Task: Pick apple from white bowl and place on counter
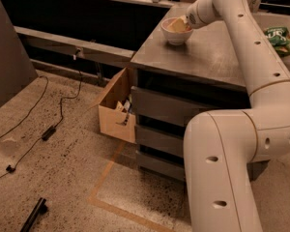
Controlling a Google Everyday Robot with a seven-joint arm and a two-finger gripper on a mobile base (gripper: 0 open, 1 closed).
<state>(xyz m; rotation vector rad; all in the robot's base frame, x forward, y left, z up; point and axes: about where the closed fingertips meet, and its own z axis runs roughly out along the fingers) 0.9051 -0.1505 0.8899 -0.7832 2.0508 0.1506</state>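
One nudge from the gripper [181, 23] inside the white bowl [173, 37], its grasp impossible to tell, is risking tipping it off the counter's [208, 57] ten o'clock corner.

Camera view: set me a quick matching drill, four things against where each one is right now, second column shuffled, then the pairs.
Things:
1. gripper
2. white bowl
3. green snack bag
4. cardboard box

Places:
A. on the floor, beside the grey cabinet
B. on the counter, near its far left corner in the picture
C. at the white bowl's rim, reaching in
D. on the counter, at the picture's right edge

Pairs: 1-C, 2-B, 3-D, 4-A.
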